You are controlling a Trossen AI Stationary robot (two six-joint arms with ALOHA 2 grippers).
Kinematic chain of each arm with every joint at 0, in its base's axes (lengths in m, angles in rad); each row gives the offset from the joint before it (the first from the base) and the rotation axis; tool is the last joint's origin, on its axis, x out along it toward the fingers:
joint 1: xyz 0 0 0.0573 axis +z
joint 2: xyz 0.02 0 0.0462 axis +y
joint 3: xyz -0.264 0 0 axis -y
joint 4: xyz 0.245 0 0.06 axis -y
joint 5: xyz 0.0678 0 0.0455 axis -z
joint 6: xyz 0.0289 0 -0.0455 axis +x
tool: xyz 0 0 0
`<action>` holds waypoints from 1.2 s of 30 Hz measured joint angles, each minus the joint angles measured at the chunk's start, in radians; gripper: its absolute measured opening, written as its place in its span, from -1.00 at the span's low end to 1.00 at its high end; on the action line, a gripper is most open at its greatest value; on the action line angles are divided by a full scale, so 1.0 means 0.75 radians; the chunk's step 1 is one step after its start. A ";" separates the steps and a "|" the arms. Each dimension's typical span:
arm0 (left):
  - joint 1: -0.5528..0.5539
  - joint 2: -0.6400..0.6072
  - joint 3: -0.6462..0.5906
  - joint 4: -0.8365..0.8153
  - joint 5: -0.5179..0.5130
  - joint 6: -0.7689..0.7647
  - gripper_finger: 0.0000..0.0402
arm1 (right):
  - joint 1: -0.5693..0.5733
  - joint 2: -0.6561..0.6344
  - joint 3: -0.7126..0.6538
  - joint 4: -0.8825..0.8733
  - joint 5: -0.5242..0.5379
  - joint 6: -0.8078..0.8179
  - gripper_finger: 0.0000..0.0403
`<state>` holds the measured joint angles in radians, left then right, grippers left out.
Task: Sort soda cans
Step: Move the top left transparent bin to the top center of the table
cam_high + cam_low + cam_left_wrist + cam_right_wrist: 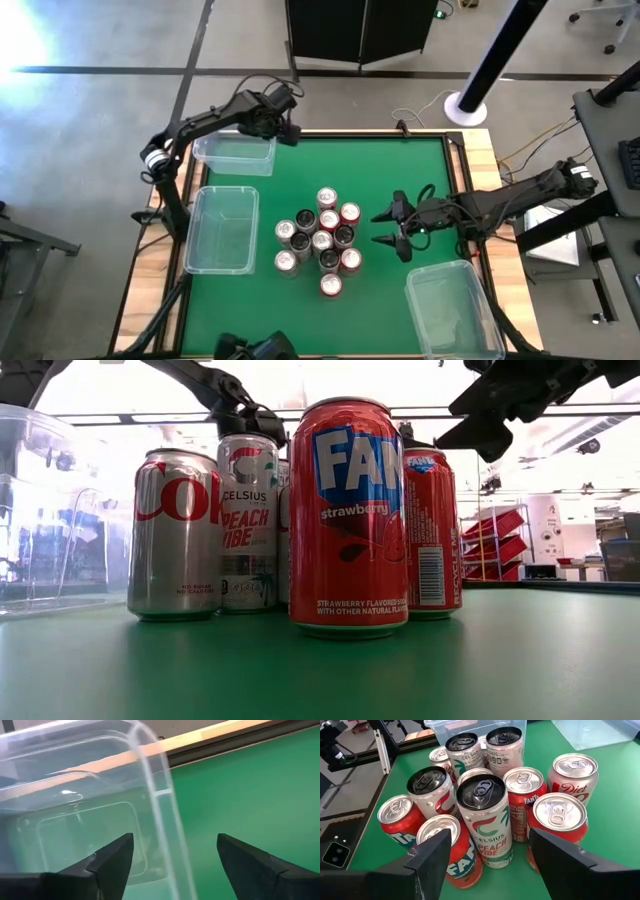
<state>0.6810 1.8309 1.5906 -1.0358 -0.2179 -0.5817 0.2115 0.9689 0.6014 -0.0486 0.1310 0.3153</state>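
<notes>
Several soda cans (322, 243) stand upright in a tight cluster at the middle of the green table: red Fanta cans (559, 827), white Celsius cans (484, 815) and silver Diet Coke cans (572, 776). My right gripper (393, 229) hovers open just right of the cluster, its fingers pointing at the cans and touching none. My left gripper (290, 125) is open at the far left, over the right rim of a clear bin (155, 795), touching nothing.
Three clear plastic bins stand on the table: one at the far left (235, 154), one at the left (221, 229), one at the near right (452, 304). Bare green mat lies between the cluster and the bins.
</notes>
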 joint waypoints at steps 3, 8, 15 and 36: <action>-0.010 0.051 0.000 0.001 0.001 -0.007 0.16 | 0.000 0.008 0.000 0.001 0.000 -0.001 0.26; -0.018 0.116 -0.002 -0.013 0.013 0.012 -0.14 | 0.000 0.010 0.000 0.001 0.000 -0.001 0.23; -0.020 0.105 -0.002 -0.017 0.019 0.076 -0.72 | 0.000 0.010 0.000 0.001 0.000 -0.001 0.18; -0.301 -0.163 0.270 -0.013 -0.011 0.459 -0.99 | -0.004 -0.074 0.001 0.011 0.113 -0.080 0.17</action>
<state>0.4555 1.7084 1.7929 -1.0458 -0.2261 -0.2372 0.2089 0.9133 0.6018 -0.0404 0.2154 0.2554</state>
